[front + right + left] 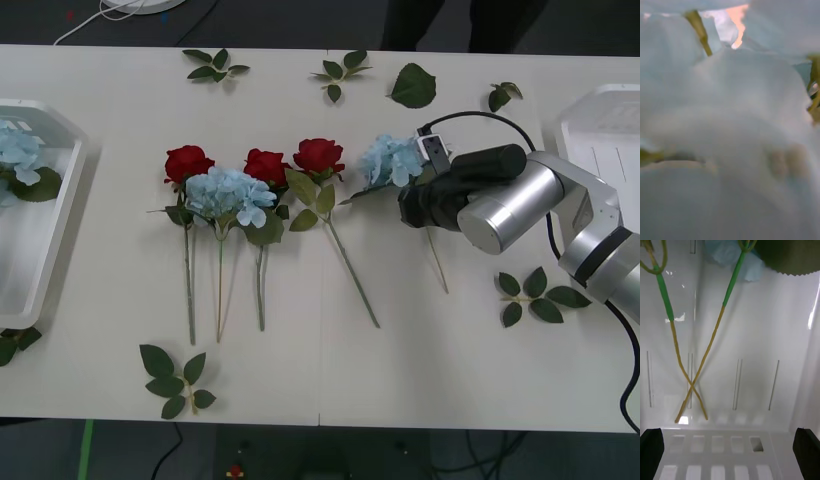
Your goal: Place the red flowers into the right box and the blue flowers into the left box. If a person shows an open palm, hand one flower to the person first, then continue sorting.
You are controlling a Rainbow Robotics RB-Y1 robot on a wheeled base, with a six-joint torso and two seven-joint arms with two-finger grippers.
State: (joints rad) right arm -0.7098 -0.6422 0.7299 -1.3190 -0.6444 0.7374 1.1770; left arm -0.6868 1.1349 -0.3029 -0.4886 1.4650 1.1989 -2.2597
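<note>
Front view first, operator: at your far left you had the left box (60,215), already carrying blue flowers (18,150) and a dark leaf against its far end. Your left wrist view looked down into that same tray, where two thin stems (696,363), green higher up and tan lower down, crossed near their tips over the slitted white floor, with a pale blue bloom (728,257) and a serrated green leaf (790,257) at their upper ends; the left gripper (730,453) hung above the tray with its black fingers (651,452) spread wide and nothing between them. Moving right along the table (100,390), you had three red flowers (188,162) lying in a row with their stems pointing toward you, and one blue hydrangea head (230,195) resting between the first two roses and touching both. Loose leaf sprigs (176,380) were scattered around them. Right of the third rose lay another blue head (390,160), and your right gripper (425,200) was down directly beside it, over its stem. Your right wrist view was pressed into blurred pale petals (730,123), so you could not tell whether those fingers were apart or closed. At the far right edge sat the right box (580,125).
</note>
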